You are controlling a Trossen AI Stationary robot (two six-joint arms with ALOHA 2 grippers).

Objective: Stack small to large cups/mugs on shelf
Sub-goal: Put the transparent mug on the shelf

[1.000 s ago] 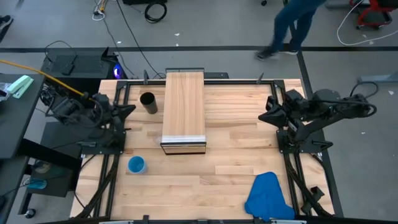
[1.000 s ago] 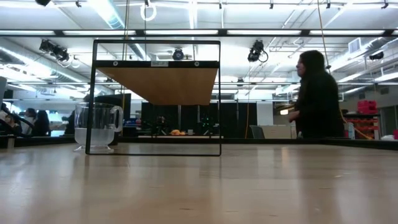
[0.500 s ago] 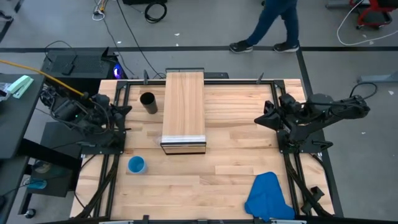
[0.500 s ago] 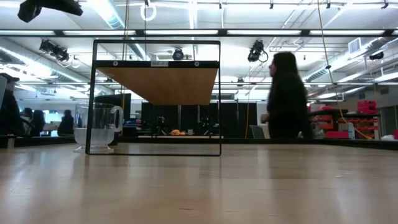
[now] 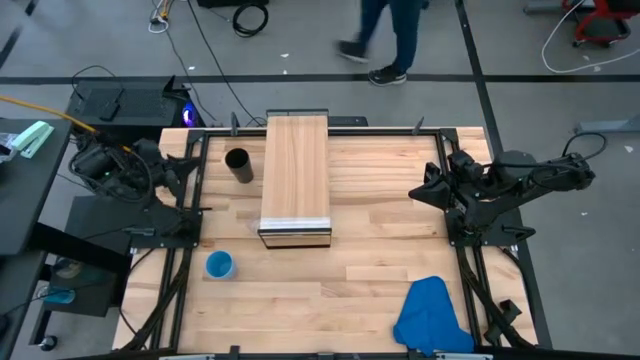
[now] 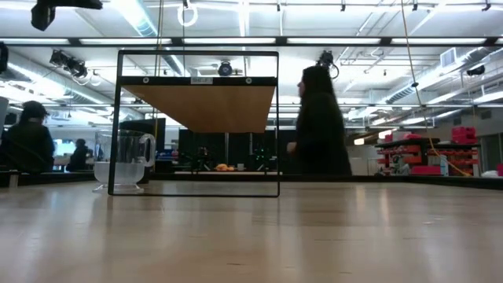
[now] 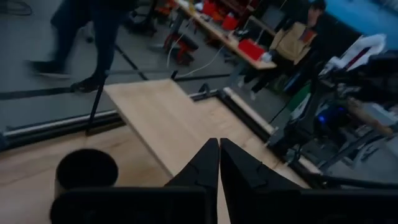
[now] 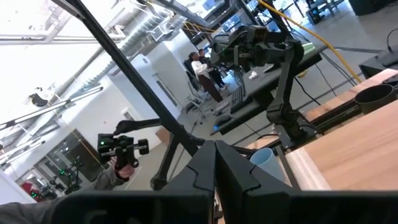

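The black cup (image 5: 238, 163) stands on the table left of the shelf (image 5: 295, 170), a raised light-wood board. The blue cup (image 5: 219, 265) stands nearer the front left. The glass mug (image 6: 122, 161) stands on the table under the shelf board (image 6: 206, 106); the high view hides it. My left gripper (image 5: 196, 163) hovers shut at the table's left edge, pointing toward the black cup (image 7: 86, 169). My right gripper (image 5: 418, 192) hovers shut at the right edge, pointing across at the shelf (image 8: 329, 165) and the blue cup (image 8: 261, 157).
A crumpled blue cloth (image 5: 432, 315) lies at the front right corner. Black frame rails (image 5: 190, 215) run along both table sides by the arm bases. A person (image 5: 385, 35) walks on the floor beyond the far edge. Bare wood lies between shelf and right arm.
My left gripper has drawn back toward the table's left and far edges, away from the black cup, rolling at the wrist, and has stayed shut. The person behind the table has walked toward the left. The cups and shelf have kept their places.
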